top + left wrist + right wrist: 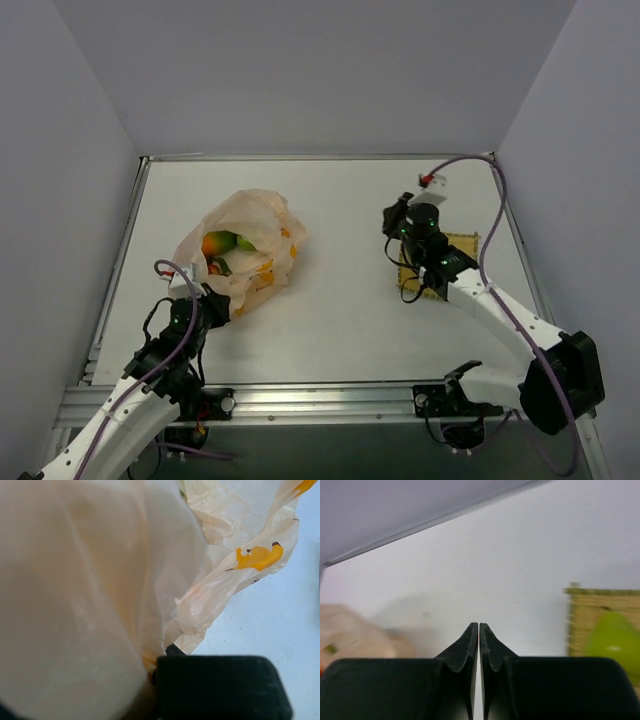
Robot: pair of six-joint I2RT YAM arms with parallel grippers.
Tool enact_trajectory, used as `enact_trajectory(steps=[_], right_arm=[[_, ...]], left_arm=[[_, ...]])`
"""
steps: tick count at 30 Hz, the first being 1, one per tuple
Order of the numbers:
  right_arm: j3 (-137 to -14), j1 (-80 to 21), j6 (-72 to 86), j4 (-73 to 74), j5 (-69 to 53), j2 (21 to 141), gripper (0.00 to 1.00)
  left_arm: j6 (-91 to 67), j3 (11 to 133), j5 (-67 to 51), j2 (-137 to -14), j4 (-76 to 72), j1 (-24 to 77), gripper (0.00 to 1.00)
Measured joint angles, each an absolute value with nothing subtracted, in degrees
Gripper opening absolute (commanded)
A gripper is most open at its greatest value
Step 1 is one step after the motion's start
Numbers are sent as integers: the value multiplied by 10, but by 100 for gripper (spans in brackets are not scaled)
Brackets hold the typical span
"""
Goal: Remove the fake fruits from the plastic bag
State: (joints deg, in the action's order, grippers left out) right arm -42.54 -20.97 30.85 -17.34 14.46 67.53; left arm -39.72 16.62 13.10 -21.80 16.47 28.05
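Observation:
The plastic bag (245, 250) lies at the left middle of the table with its mouth open upward. Inside it show a green-and-orange oval fruit (220, 243) and another green fruit (246, 243). My left gripper (205, 296) is shut on the bag's near edge. In the left wrist view the bag (100, 580) fills the left and top of the frame and is pinched beside my black finger (220, 687). My right gripper (394, 220) is shut and empty, above the table by the yellow mat (462, 243). In the right wrist view its tips (479, 626) meet, and a light-green fruit (612, 635) lies on the mat (580, 615).
White walls close the table on the left, back and right. A metal rail (300, 400) runs along the near edge by the arm bases. The right arm's cable (495, 215) loops over the right side.

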Motion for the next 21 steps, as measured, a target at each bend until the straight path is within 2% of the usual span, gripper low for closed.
enact_trajectory(steps=[3,7,10,18,20,21], right_arm=[[-501,-329,291,-191,113,717,0],[-646,-478,248,-213,72,863,0],[-717,-545,224,-228,35,963,0],[-844,-581,228,-225,17,1169,1],[-863,-581,239,-225,37,1203,4],[-872,-581,245,-224,48,1219,9]], left_arm=[[-400,162,133,-212,166,281,2],[-411,160,133,-211,174,281,2],[-422,152,130,-204,178,281,2],[-444,135,129,-156,211,281,2],[-447,135,129,-149,212,281,2],[-448,135,129,-148,212,281,2]])
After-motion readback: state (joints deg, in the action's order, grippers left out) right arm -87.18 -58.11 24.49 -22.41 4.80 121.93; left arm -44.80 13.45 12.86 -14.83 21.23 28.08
